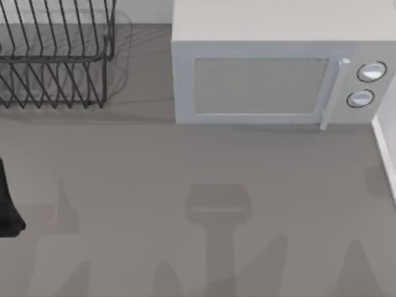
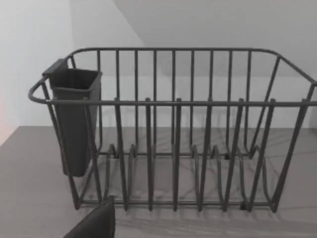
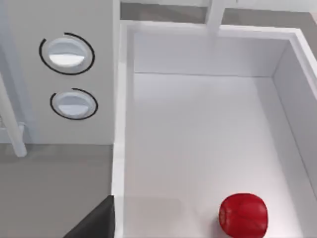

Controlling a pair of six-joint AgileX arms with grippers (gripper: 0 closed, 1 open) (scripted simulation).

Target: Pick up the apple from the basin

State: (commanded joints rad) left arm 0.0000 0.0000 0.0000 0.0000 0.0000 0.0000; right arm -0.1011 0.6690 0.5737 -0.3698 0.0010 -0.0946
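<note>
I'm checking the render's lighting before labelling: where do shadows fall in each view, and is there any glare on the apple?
Top view: soft grey arm shadows lie on the table in front of the microwave. Left wrist view: the dish rack casts thin line shadows on the surface beneath it. Right wrist view: the basin is evenly bright, and the apple shows only faint sheen, no hard glare.

Glossy apple (image 3: 243, 215); smooth basin (image 3: 208, 129); wire rack (image 2: 173, 134).

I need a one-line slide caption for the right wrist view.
Red apple lying on the floor of the white basin, beside the microwave with two round dials.
</note>
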